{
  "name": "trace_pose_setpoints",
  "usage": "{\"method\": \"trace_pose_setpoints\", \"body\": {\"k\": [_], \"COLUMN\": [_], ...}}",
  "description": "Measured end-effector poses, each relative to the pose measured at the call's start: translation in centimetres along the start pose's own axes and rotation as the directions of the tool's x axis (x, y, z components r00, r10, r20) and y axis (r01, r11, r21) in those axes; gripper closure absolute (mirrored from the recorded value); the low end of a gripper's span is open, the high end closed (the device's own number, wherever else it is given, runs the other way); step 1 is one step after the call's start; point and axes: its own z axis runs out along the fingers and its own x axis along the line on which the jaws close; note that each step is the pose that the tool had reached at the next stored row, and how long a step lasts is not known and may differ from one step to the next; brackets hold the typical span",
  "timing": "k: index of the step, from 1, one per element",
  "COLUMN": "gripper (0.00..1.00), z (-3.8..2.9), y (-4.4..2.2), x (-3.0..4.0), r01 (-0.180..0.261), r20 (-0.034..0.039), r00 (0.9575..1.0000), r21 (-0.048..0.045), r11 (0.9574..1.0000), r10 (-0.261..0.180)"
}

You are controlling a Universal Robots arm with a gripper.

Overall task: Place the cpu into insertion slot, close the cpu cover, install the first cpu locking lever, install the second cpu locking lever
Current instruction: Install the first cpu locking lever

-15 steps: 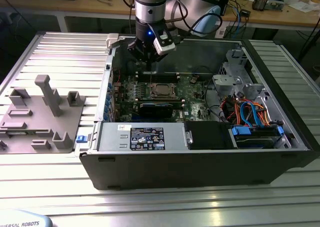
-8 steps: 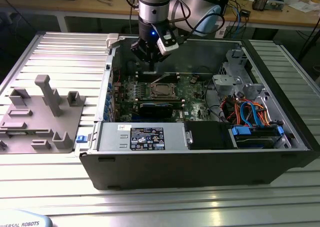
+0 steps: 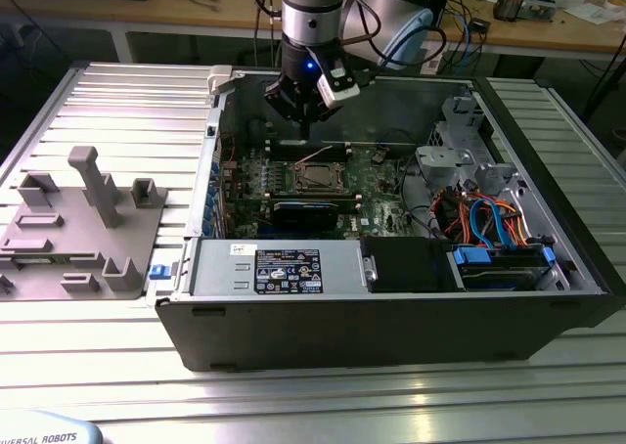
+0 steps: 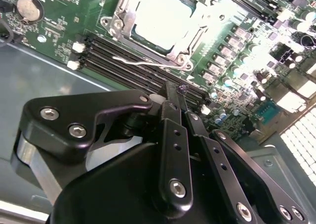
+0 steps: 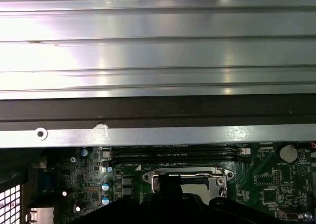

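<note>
The cpu [image 4: 160, 17] lies in the insertion slot [image 3: 318, 177] on the green board, its silver-grey top showing. The cpu cover [image 4: 120, 24] lies flat as a metal frame around it. One thin wire locking lever [image 4: 143, 63] sticks out from the socket's corner over the memory slots, not tucked in. My gripper [image 4: 177, 91] hangs above the board just beside the socket, on the memory-slot side, its black fingers pressed together with nothing between them. In the exterior view the gripper [image 3: 305, 123] is above the socket's far side. The first wrist view shows the socket rim [image 5: 217, 173] beyond the case wall.
The open computer case holds a silver power supply [image 3: 284, 268], a black box [image 3: 411, 263] and a drive cage with blue and orange cables [image 3: 489, 219] on the exterior view's right. A grey fixture tray [image 3: 78, 219] sits outside on the left. Long memory slots [image 4: 123, 61] run beside the socket.
</note>
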Motion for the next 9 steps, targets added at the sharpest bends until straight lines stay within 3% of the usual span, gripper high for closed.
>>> {"method": "trace_pose_setpoints", "body": {"k": [9], "gripper": [0.89], "z": [0.02], "y": [0.02], "x": [-0.84], "r01": [0.000], "r20": [-0.0001], "r00": [1.0000], "r21": [0.0001], "r11": [1.0000], "r10": [0.000]}}
